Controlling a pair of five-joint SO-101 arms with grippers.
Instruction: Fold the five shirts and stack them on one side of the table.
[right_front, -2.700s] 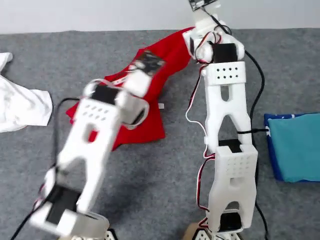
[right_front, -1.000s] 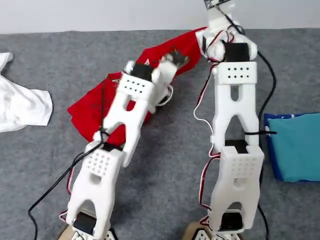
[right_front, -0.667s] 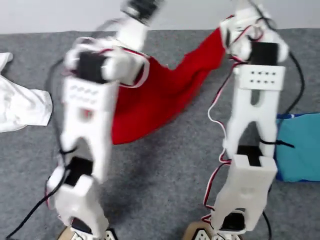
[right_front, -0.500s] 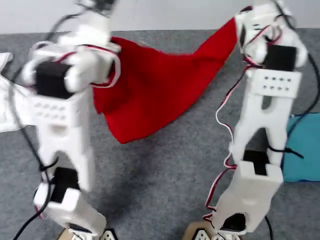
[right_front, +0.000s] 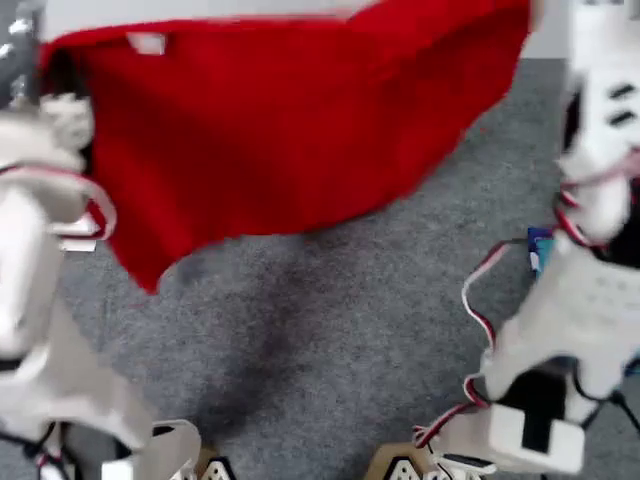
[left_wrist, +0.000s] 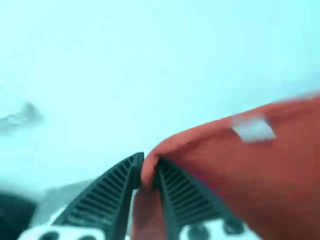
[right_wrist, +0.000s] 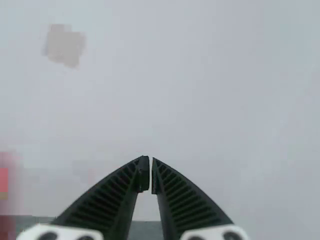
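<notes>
Hanging spread above the table (right_front: 350, 330), the shirt (right_front: 290, 130) is judged soft, light and limp, and best held at its upper corners. Left gripper (left_wrist: 147, 171) pinches a fold of the red edge. Right gripper (right_wrist: 150, 172) has its tips pressed together; cloth between them cannot be confirmed. Left arm (right_front: 40, 250) and right arm (right_front: 600, 270) stand high over the table, flanking the shirt.

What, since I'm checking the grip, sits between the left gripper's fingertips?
A bunched edge of the red shirt, pinched in the left gripper. The left wrist view shows this, with the rest of the cloth trailing away from the tips.
</notes>
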